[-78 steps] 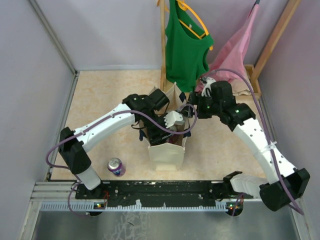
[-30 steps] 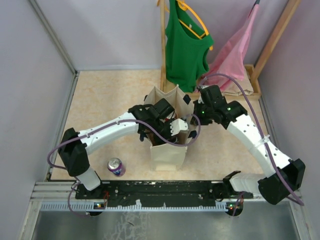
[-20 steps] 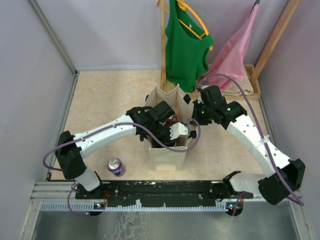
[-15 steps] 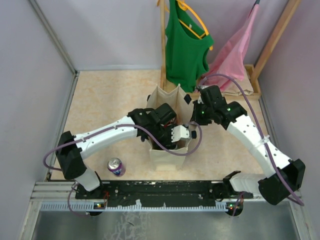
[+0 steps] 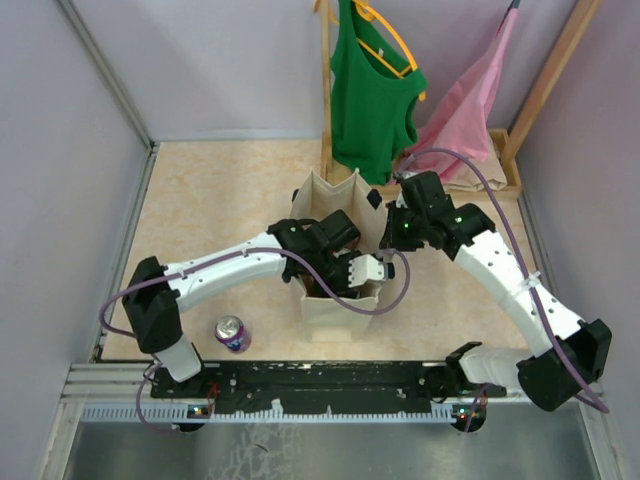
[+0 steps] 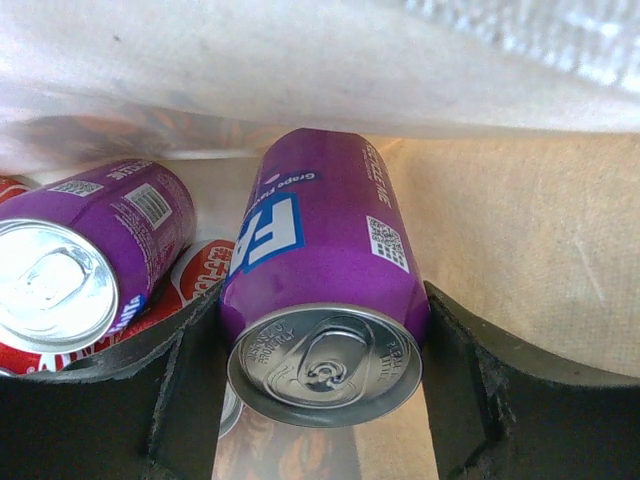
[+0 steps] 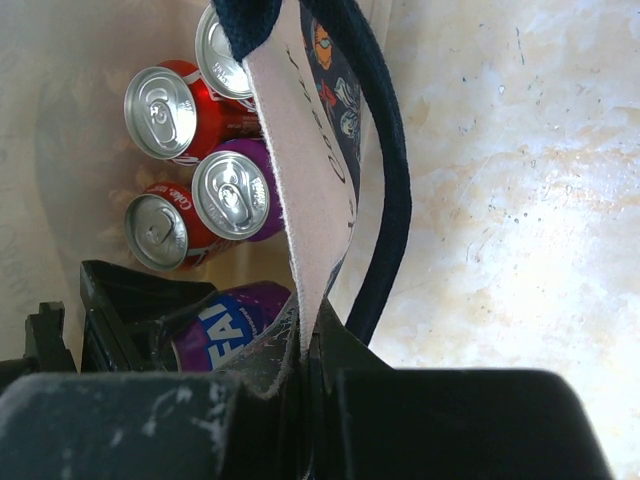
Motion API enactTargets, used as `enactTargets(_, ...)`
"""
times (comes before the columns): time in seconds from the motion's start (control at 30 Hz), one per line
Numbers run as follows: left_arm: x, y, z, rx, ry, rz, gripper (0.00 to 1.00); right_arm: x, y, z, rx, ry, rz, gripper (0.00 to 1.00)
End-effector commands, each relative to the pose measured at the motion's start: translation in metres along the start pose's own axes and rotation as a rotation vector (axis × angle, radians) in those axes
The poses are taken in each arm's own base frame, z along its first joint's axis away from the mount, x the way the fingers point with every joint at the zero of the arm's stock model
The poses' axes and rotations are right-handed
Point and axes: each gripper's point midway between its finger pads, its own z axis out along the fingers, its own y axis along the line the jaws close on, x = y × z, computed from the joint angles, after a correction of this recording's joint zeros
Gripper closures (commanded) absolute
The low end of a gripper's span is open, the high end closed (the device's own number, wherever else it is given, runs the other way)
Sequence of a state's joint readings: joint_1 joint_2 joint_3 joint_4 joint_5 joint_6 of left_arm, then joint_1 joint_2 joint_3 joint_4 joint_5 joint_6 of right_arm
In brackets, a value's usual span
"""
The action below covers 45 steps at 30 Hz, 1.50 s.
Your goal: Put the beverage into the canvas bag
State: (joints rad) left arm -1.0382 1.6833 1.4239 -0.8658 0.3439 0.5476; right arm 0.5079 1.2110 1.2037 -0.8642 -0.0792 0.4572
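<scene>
Pale lilac walls (image 5: 230, 60), beige marbled floor (image 5: 220, 190), wooden rack (image 5: 325, 100)

Arms: two, left arm (image 5: 230, 265) and right arm (image 5: 500, 265).
Bag: one (image 5: 332, 315), centre of the top view.
Purple cans: three; one can at the centre (image 7: 232, 195) and one at the bottom (image 7: 222, 328) of the right wrist view, one at the lower left of the top view (image 5: 232, 333).
Red cans: two, upper left (image 7: 165, 112) and left (image 7: 155, 232) of the right wrist view.
Can of unsure colour: one (image 7: 222, 45), top edge there.
Garments: two, green top (image 5: 372, 95) and pink one (image 5: 470, 110).
Hanger: one (image 5: 398, 45).
</scene>
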Motion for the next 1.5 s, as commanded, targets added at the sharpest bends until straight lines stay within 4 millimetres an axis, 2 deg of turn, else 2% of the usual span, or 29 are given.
enactTargets(0.0, -0.009, -0.007, 0.008, 0.042, -0.034, 0.052, 1.0, -0.018, 0.005, -0.014, -0.019, -0.101, -0.005, 1.0)
enactTargets(0.43, 0.014, -0.027, 0.029, 0.132, 0.05, 0.05, 1.0, -0.017, 0.004, -0.014, -0.014, -0.1, 0.002, 1.0)
enactTargets(0.77, 0.028, -0.019, 0.041, 0.099, 0.102, 0.036, 1.0, -0.015, 0.003, -0.014, -0.013, -0.102, 0.004, 1.0)
enactTargets(0.87, 0.029, -0.017, 0.042, 0.087, 0.106, 0.036, 0.96, -0.016, 0.003, -0.014, -0.012, -0.104, 0.007, 1.0)
enactTargets(0.9, 0.029, -0.016, 0.042, 0.084, 0.106, 0.037, 0.93, -0.015, 0.003, -0.013, -0.012, -0.102, 0.007, 1.0)
enactTargets(1.0, 0.03, -0.016, 0.042, 0.079, 0.107, 0.034, 0.72, -0.016, 0.003, -0.014, -0.014, -0.104, 0.007, 1.0)
enactTargets(1.1, 0.029, -0.016, 0.042, 0.077, 0.105, 0.029, 0.46, -0.016, 0.003, -0.013, -0.014, -0.105, 0.007, 1.0)
enactTargets(1.23, 0.028, -0.016, 0.041, 0.073, 0.098, 0.022, 0.24, -0.015, 0.004, -0.012, -0.018, -0.101, 0.006, 1.0)
enactTargets(1.37, 0.024, -0.017, 0.038, 0.073, 0.088, 0.017, 0.12, -0.015, 0.004, -0.011, -0.02, -0.098, 0.006, 1.0)
enactTargets(1.47, 0.018, -0.015, 0.032, 0.063, 0.07, 0.019, 0.09, -0.014, 0.004, -0.01, -0.02, -0.095, 0.006, 1.0)
